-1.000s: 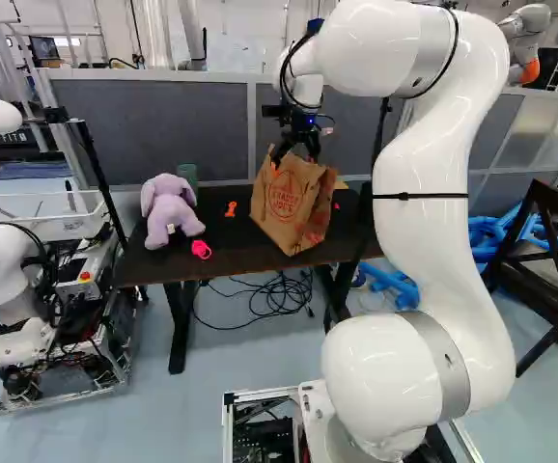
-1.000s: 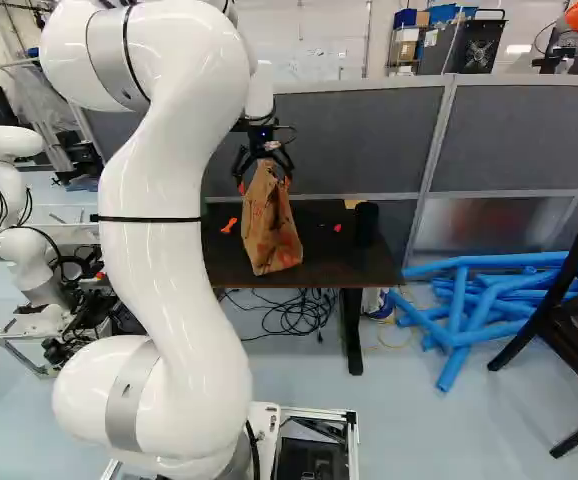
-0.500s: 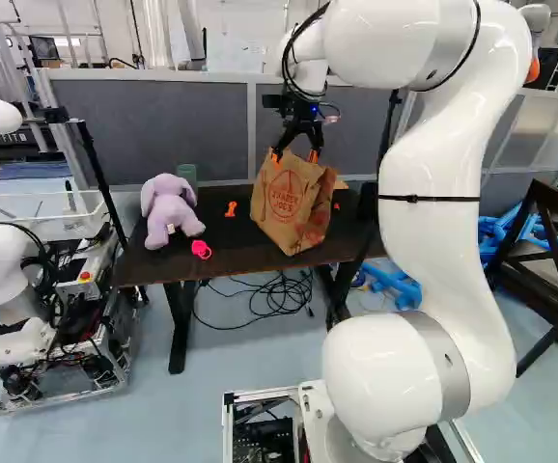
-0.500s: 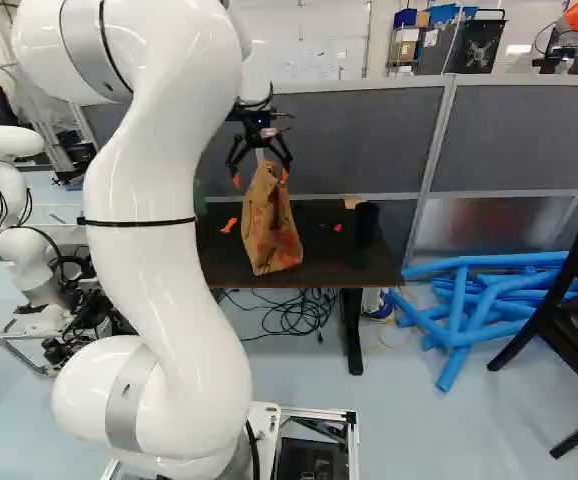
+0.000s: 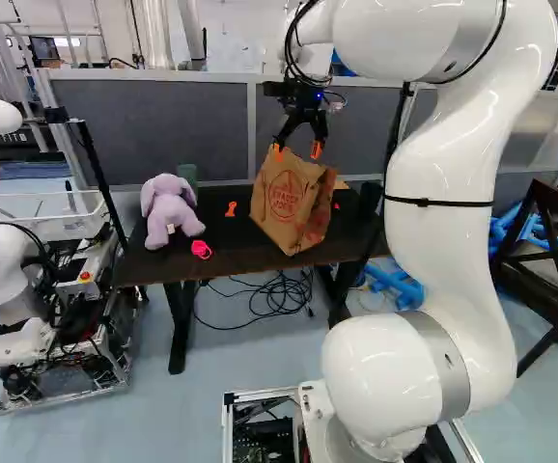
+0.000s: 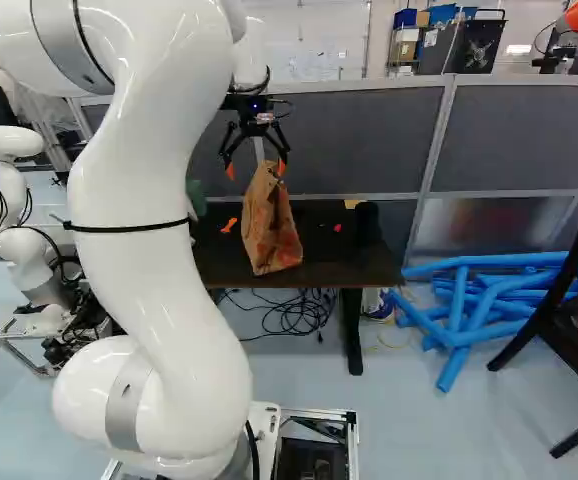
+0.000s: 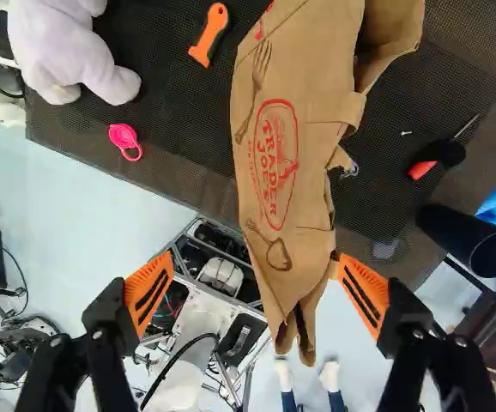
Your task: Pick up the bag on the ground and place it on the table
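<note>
Upward we have drawn our gripper (image 5: 297, 149) a little since a second ago; we hold its fingers wide apart, gripping nothing. We see the paper bag (image 5: 291, 204) standing on the table (image 5: 231, 253).

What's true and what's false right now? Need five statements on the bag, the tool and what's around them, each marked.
1. The brown bag stands on the table. True.
2. The tool is shut on the bag. False: it is open, with its fingers spread apart.
3. The purple plush toy is on the table. True.
4. The blue tubes lie on the table. False: they lie on the floor.
5. The pink item is nearer the plush toy than the bag. True.
</note>
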